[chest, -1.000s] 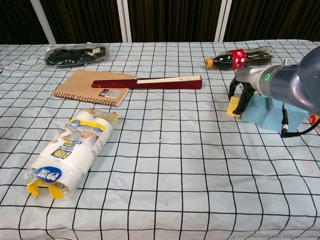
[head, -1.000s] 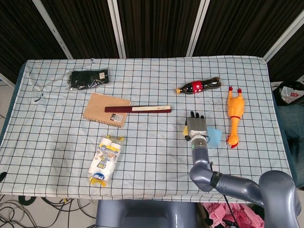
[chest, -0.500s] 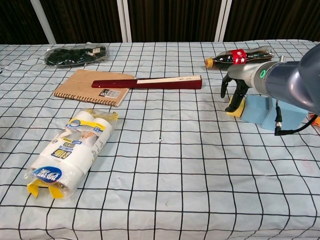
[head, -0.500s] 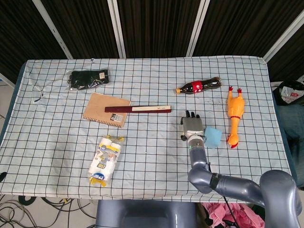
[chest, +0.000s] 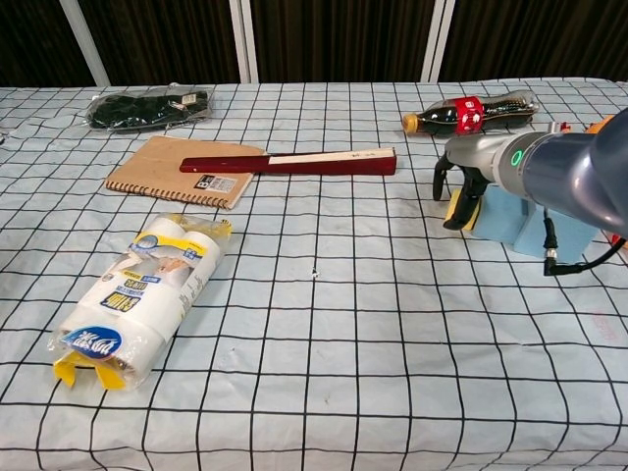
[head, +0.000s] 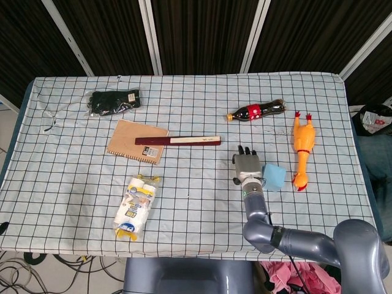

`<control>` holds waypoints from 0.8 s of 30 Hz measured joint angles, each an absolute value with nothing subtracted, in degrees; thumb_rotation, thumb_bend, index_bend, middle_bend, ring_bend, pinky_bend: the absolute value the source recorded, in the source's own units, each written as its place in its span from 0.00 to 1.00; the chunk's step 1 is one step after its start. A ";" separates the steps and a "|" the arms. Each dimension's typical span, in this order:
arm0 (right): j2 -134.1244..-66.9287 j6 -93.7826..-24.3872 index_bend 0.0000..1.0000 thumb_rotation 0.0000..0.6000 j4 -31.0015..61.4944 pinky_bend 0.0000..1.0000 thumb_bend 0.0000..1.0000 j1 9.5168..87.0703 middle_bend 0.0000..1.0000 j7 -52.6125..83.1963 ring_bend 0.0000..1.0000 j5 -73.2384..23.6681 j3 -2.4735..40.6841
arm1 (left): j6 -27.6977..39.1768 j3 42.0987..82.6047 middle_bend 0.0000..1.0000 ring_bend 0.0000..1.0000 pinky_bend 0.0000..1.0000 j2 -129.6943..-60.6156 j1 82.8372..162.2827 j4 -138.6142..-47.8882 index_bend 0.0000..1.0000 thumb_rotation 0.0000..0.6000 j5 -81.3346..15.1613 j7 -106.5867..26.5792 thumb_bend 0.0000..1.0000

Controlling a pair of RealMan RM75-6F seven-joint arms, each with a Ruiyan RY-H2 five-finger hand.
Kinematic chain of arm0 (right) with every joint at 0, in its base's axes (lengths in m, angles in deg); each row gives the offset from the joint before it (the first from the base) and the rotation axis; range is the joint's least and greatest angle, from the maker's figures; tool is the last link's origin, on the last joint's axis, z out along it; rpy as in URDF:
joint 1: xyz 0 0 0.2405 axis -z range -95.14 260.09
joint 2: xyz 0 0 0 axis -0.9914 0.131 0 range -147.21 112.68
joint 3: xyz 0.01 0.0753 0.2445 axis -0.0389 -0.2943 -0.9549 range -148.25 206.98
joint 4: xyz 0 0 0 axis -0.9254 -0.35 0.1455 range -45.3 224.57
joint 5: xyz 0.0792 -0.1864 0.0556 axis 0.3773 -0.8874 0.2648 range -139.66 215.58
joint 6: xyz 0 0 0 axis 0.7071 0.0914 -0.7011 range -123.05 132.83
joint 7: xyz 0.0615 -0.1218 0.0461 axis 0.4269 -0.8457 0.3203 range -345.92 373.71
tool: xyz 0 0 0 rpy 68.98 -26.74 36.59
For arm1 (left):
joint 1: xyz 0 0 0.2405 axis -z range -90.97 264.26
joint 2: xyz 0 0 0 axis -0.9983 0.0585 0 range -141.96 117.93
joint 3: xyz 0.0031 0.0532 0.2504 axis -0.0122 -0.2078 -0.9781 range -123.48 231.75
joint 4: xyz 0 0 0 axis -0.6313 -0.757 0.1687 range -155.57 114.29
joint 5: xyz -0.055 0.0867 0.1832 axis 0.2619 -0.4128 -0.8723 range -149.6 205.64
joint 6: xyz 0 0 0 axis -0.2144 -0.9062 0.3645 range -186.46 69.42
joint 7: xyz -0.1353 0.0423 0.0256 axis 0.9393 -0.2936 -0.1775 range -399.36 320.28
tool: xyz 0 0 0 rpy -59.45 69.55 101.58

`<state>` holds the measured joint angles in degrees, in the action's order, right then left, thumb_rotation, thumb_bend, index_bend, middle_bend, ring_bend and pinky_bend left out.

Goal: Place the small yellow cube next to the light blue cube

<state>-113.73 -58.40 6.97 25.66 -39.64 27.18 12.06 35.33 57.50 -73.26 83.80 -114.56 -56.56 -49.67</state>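
The small yellow cube [chest: 469, 209] sits on the table, its right side against the light blue cube [chest: 517, 218] [head: 274, 177]. My right hand [chest: 459, 183] [head: 247, 166] hangs over the yellow cube's left side with its fingers pointing down and apart. One dark finger [chest: 455, 208] lies along the cube's left face, and another stands clear further left. Nothing is pinched between them. In the head view the hand hides the yellow cube. My left hand is in neither view.
A cola bottle [head: 255, 111] lies behind the cubes and a rubber chicken [head: 302, 150] to their right. A dark red folded fan [head: 177, 141] rests on a brown notebook [head: 137, 141] at the left, with a tissue pack [head: 135, 206] nearer and a black bag [head: 114, 101] far left.
My right hand has shifted a little to the left, off the light blue cube. Its fingers no longer straddle the yellow cube, which stays on the table against the blue one.
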 measured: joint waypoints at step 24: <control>-113.37 -57.58 0.32 1.00 7.48 0.09 0.24 26.57 0.00 -38.71 0.00 27.01 13.23 | 35.38 57.55 0.06 0.00 0.00 -73.33 83.78 -114.55 0.20 1.00 -56.45 -49.88 0.04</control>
